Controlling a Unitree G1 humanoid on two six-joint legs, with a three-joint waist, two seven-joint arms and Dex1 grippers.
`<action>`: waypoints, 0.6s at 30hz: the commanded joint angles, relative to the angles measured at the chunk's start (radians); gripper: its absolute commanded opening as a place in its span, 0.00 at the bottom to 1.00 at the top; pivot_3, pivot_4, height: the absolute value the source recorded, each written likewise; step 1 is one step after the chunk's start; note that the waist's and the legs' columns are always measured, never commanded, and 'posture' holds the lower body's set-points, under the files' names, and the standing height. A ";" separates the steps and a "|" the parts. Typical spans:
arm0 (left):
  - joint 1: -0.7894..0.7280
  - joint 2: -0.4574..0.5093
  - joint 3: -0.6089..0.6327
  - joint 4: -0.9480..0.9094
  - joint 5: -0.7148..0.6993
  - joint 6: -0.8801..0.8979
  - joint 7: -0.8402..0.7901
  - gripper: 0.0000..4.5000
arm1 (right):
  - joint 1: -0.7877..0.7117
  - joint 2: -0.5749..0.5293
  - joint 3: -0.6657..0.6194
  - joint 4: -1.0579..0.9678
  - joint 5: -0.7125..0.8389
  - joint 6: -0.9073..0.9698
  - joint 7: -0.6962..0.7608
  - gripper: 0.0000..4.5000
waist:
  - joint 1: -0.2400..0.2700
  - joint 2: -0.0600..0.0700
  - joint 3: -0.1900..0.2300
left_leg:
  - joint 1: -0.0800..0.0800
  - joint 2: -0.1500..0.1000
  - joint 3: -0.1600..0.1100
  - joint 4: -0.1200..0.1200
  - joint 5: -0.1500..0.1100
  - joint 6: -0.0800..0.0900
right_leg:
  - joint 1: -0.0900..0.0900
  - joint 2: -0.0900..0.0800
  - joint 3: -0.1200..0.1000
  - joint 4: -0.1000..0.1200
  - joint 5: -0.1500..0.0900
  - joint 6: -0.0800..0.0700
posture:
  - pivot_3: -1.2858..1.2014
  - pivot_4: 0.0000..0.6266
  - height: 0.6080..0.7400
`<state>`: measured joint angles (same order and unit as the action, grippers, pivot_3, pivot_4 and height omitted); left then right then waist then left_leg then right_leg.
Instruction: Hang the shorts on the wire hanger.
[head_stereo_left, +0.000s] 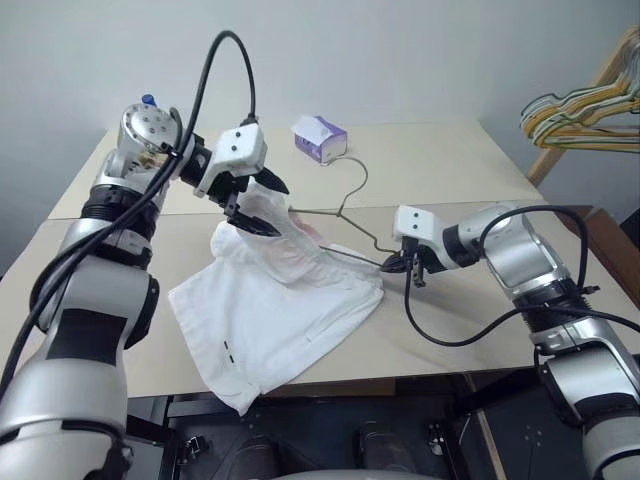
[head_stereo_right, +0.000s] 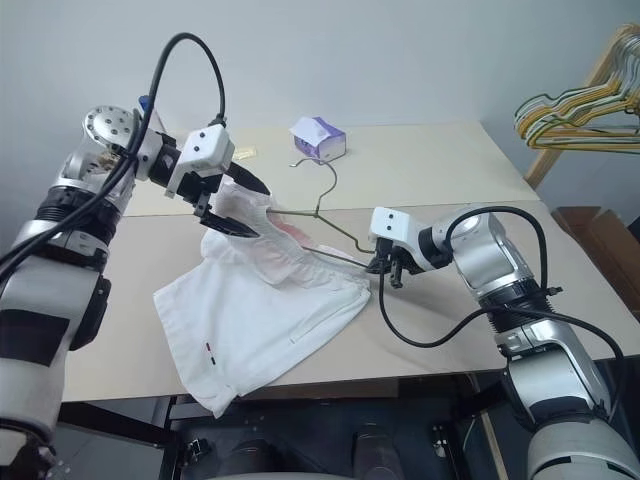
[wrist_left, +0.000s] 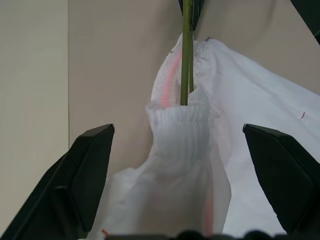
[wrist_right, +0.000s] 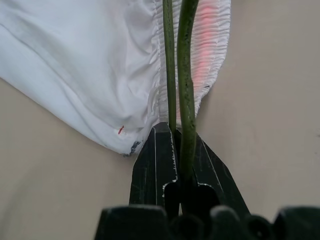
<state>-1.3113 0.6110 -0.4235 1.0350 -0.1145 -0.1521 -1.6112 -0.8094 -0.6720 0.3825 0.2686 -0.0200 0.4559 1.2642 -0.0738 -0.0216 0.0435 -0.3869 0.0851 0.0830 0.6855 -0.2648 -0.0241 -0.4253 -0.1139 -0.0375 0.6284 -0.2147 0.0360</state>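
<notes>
Wire hanger (head_stereo_left: 345, 215) inside shorts (head_stereo_left: 275, 310)

Shorts (head_stereo_left: 275, 310): soft white cloth, ribbed gathered waistband. Wire hanger (head_stereo_left: 345, 210): thin dull olive metal. Worktop (head_stereo_left: 450, 170): smooth matt beige. Right gripper (wrist_right: 175, 150) fingers: matt black plastic.

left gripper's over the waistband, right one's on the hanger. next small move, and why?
Probably close the left gripper on the gathered waistband of the white cloth shorts. Its fingers stand open on either side of the raised band, and the thin grey-olive wire hanger already enters the waist opening. The right gripper is shut on the hanger's corner, steadying it, so a grip would let the band be pulled further along the wire.
</notes>
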 joint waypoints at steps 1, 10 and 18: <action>-0.053 -0.004 0.004 0.035 0.019 -0.016 -0.003 0.72 | -0.017 -0.009 -0.019 -0.055 0.005 0.004 0.011 0.00 | 0.000 0.000 0.000 | 0.000 0.000 0.000 0.000 0.000 0.000 | 0.000 0.000 0.000 0.000 0.000 0.000 | 0.49 0.00 1.00; -0.066 -0.020 0.032 0.089 0.066 -0.045 -0.003 0.04 | -0.013 -0.011 -0.029 -0.089 0.010 -0.008 0.004 0.00 | -0.003 0.000 0.000 | 0.000 0.000 0.000 0.000 0.000 0.000 | 0.000 0.000 0.000 0.000 0.000 0.000 | 0.49 0.00 1.00; -0.057 -0.024 0.069 0.096 0.130 -0.087 0.026 0.00 | -0.001 0.003 -0.051 -0.106 -0.004 -0.094 -0.080 0.00 | -0.008 0.000 0.000 | 0.000 0.000 0.000 0.000 0.000 0.000 | 0.000 0.000 0.000 0.000 0.000 0.000 | 0.49 0.00 1.00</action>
<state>-1.3360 0.5833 -0.3729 1.1301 -0.0044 -0.2205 -1.6063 -0.8031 -0.6726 0.3796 0.2236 -0.0296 0.4209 1.2026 -0.0813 -0.0216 0.0435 -0.3873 0.0851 0.0829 0.6859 -0.2649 -0.0239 -0.4255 -0.1139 -0.0376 0.6287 -0.2147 0.0361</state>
